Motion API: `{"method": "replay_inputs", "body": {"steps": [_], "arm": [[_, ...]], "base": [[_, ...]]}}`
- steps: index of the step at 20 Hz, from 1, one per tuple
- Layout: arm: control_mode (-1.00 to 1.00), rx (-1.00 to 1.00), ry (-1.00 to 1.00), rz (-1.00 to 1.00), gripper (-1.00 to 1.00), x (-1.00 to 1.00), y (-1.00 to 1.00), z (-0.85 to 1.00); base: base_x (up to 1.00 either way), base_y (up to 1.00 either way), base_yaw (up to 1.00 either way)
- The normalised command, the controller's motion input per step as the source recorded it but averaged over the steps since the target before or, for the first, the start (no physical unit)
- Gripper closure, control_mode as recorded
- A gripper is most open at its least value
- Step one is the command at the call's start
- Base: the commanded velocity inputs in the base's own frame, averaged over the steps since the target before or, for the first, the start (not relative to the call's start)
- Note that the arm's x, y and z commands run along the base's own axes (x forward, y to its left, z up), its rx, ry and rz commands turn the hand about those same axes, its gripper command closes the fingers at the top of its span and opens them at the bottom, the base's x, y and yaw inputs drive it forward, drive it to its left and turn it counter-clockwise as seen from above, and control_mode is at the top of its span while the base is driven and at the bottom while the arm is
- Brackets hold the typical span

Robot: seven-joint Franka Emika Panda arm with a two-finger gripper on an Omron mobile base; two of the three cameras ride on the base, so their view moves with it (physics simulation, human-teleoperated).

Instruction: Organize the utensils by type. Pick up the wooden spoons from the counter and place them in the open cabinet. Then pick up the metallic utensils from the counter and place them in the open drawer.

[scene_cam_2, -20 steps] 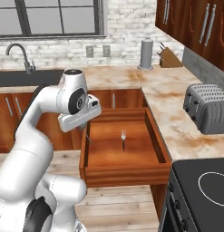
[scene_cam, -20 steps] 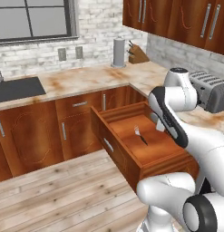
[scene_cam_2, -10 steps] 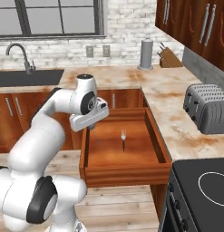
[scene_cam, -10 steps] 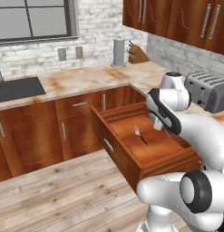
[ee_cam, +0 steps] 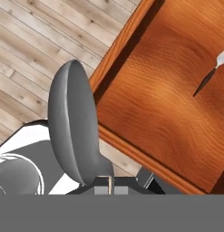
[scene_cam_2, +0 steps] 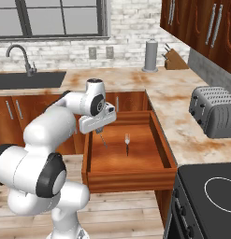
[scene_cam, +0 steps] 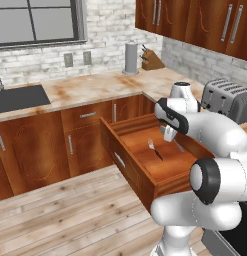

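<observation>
Metal spoon (ee_cam: 72,122) clamped in gripper (scene_cam_2: 99,132) over open drawer (scene_cam_2: 131,175), fork (scene_cam_2: 127,142) inside.

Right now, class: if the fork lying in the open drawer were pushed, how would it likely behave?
The fork looks like thin metal, so it is probably stiff and light. It lies flat on the smooth wooden floor of the drawer, so it would likely slide or spin, not roll. Its low profile may make pinching awkward.
</observation>
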Motion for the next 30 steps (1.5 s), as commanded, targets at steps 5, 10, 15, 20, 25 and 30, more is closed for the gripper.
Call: {"method": "replay_inputs", "body": {"steps": [5,10,15,20,25,30], "arm": [[-1.0,0.0,0.05,-0.02,1.0,0.41,-0.02,-0.32],[-1.0,0.0,0.05,-0.02,1.0,0.41,-0.01,-0.28],[-1.0,0.0,0.02,-0.02,1.0,0.39,-0.05,-0.34],[-1.0,0.0,0.0,-0.01,1.0,0.27,-0.11,-0.59],[-1.0,0.0,0.0,0.0,1.0,0.37,-0.1,-0.53],[-1.0,0.0,0.0,0.0,1.0,0.52,-0.09,-0.39]], "base": [[0.0,0.0,0.0],[0.0,0.0,0.0],[0.0,0.0,0.0],[0.0,0.0,0.0],[0.0,0.0,0.0],[0.0,0.0,0.0]]}}
